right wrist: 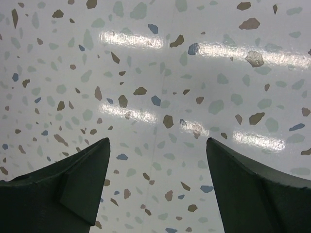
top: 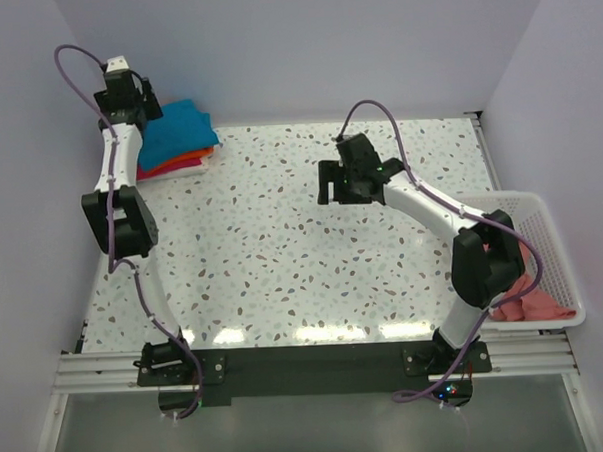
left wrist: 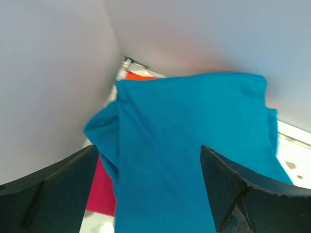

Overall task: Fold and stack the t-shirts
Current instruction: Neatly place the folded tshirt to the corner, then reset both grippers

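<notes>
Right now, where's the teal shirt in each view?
Top external: teal shirt at the far left corner of the table.
Left wrist: fills the middle of the frame.
Right wrist: not in it, only bare table.
Shared landmark: orange shirt peeking out under the teal, in the top and left wrist views.

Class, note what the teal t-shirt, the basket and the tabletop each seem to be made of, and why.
Teal t-shirt: soft matte cloth; it creases and drapes. Basket: white plastic, probably; rigid mesh walls. Tabletop: glossy speckled surface, terrazzo-like, perhaps laminate; it mirrors the lights.
</notes>
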`<state>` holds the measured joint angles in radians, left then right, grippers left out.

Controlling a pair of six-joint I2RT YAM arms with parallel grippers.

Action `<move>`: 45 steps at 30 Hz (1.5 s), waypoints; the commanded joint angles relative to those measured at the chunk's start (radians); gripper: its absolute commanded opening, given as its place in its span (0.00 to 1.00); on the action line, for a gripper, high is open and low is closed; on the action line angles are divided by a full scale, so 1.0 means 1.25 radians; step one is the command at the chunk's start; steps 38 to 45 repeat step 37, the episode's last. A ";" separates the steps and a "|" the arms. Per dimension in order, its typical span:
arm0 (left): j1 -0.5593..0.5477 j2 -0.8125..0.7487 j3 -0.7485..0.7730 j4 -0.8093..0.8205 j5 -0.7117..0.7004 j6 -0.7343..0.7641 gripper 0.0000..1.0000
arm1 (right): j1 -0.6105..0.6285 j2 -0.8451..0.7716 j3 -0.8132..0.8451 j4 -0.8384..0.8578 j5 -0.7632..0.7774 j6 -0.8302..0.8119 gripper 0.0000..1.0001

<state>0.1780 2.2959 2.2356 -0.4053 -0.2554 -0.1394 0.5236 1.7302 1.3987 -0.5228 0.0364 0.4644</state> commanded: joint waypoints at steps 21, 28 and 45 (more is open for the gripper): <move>-0.456 -0.701 -0.860 0.282 -0.020 -0.292 0.99 | 0.005 -0.317 -0.136 -0.016 0.113 0.003 0.86; -0.601 -0.920 -1.090 0.289 -0.002 -0.338 0.99 | 0.005 -0.490 -0.294 -0.009 0.127 0.024 0.88; -0.615 -1.015 -1.206 0.225 0.045 -0.296 0.99 | 0.005 -0.583 -0.379 0.000 0.182 0.043 0.96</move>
